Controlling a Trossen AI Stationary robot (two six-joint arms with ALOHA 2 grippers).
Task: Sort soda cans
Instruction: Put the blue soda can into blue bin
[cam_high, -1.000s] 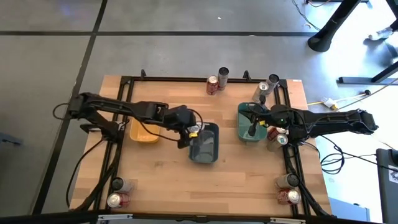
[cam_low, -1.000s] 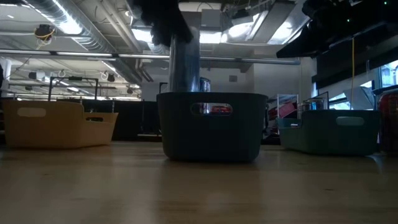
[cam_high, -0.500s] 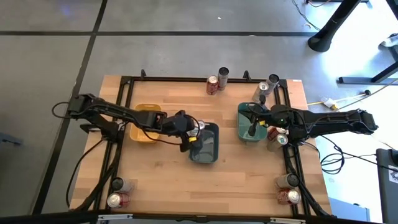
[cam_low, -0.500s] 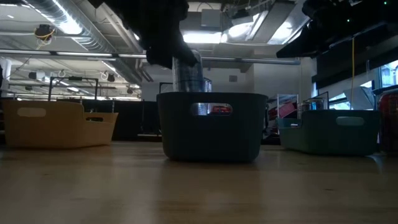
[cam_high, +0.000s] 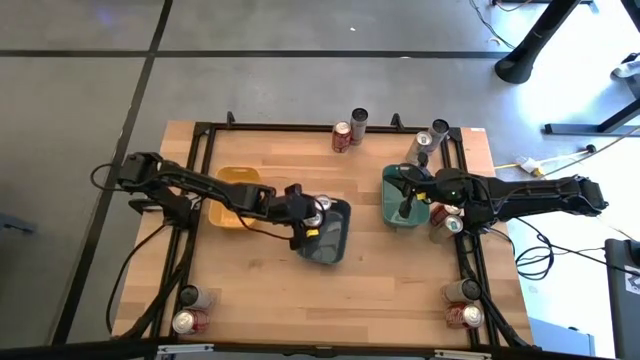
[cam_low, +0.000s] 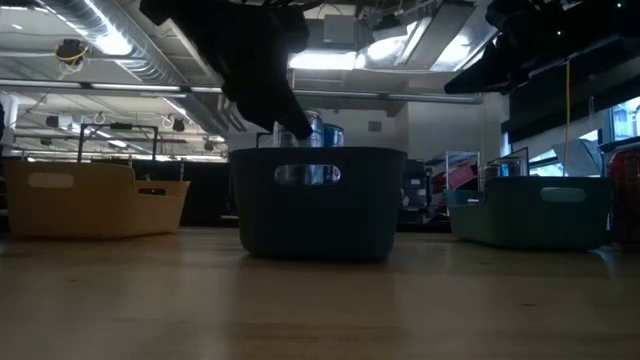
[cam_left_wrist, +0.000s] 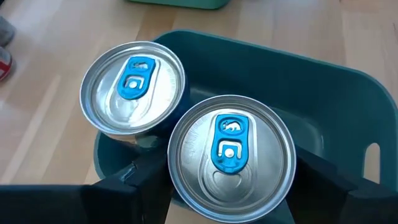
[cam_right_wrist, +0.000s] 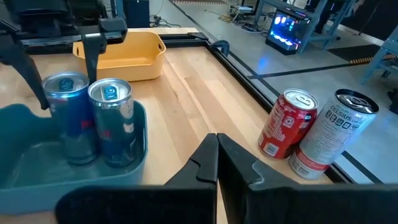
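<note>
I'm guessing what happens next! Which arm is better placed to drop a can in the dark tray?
Left. Its jaws grip a silver-topped soda can with a blue tab inside the dark grey-blue plastic tray, beside a second can. The right arm's jaws are shut over the teal plastic tray.

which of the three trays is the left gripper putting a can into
The dark grey-blue tray in the middle of the table. The left gripper holds a blue-tabbed can over it; the yellow tray and teal tray sit to either side.
</note>
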